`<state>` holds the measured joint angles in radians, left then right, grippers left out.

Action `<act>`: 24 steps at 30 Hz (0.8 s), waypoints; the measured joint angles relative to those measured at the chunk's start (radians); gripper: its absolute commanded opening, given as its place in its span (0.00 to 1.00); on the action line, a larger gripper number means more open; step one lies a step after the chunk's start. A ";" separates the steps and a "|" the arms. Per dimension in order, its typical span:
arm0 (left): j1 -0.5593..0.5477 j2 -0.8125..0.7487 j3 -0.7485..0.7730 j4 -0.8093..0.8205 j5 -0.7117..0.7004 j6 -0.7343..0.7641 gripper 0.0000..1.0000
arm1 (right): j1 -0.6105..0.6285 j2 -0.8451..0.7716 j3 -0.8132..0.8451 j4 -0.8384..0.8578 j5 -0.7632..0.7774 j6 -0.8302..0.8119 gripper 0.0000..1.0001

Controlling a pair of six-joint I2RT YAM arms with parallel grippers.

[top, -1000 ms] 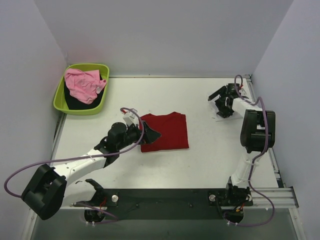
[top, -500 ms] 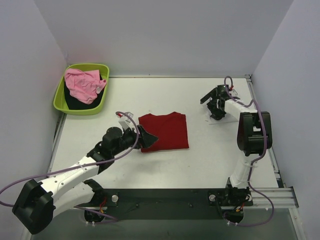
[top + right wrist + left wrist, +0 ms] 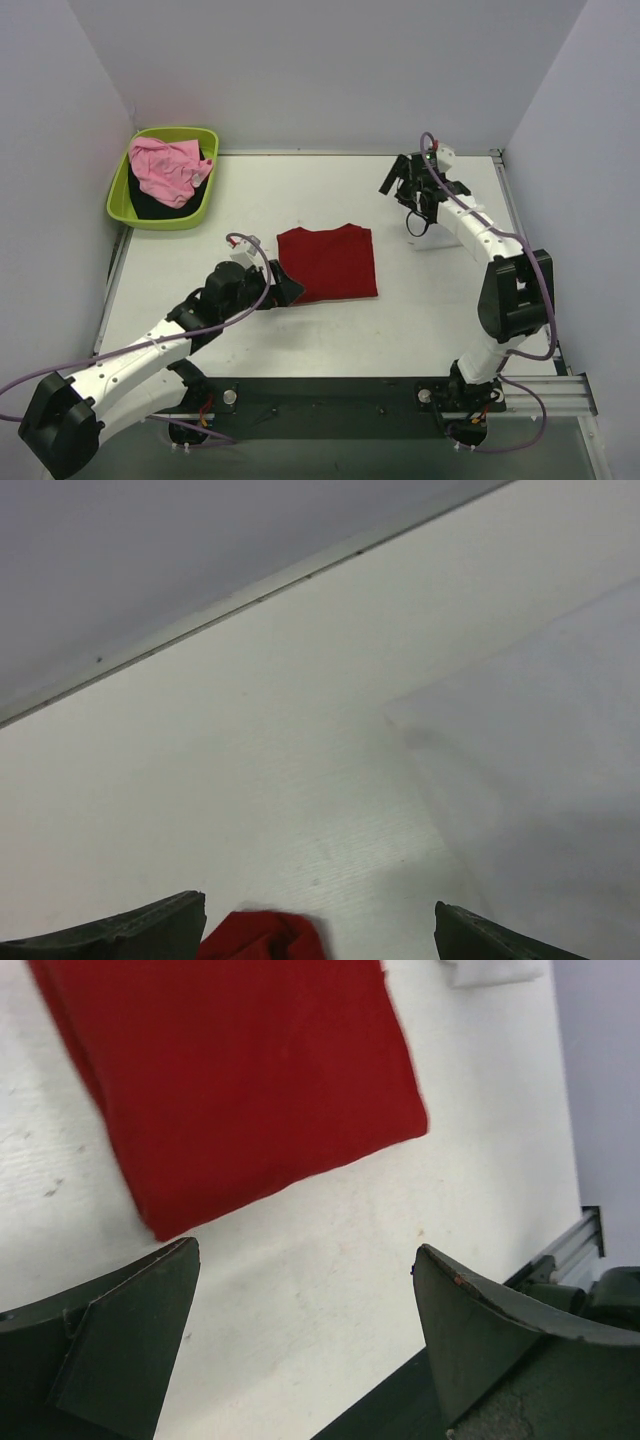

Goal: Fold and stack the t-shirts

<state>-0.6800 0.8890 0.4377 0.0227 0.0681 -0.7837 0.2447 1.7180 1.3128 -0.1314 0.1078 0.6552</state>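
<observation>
1. Centrally: deep red t-shirt (image 3: pixel 328 263), folded to a flat near-square, slightly longer left to right than near to far, lying on the table (image 3: pixel 430 300) about midway between its near and far edges. Edges tidy; no gripper on it.
2. Just beside its near-left corner: left gripper (image 3: pixel 285 285), spread wide, nothing between the jaws. In the left wrist view, red corner ahead of the two fingers (image 3: pixel 120 1350) and apart from both; bare table beneath.
3. Off to the far right, well apart from the shirt: right gripper (image 3: pixel 405 195), seemingly off the surface, likewise spread wide and empty. Aimed roughly leftward; only a scrap of red at the bottom edge of the right wrist view.
4. In the far-left corner: lime-green tub (image 3: pixel 175 131), holding the pink t-shirt (image 3: pixel 165 168), crumpled, on top of the black t-shirt (image 3: pixel 150 205). Both unfolded.
5. Judged state: red item folded but not yet stacked; grasping it to move it onto the white folded cloth at the right probably next.
6. Relation for a later fetch: tub to the far left of the left gripper, some way off; from the right gripper, across about half the table. Left arm therefore the nearer one.
7. Pink item uppermost, so first within reach; bunched, no clear long axis to align with. Descent from above into the tub likely called for later.
8. Risks, as judged: black cloth later dragged out along with the pink; folded red edge brushed by the left arm in approaching.
</observation>
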 measured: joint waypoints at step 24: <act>-0.015 0.260 -0.042 -0.028 -0.119 -0.099 0.98 | 0.179 -0.056 -0.087 -0.035 -0.017 -0.163 1.00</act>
<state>-0.6949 1.1492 0.3962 -0.0051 -0.0509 -0.8829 0.4232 1.6623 1.2259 -0.1665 0.0910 0.4923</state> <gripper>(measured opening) 0.974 0.999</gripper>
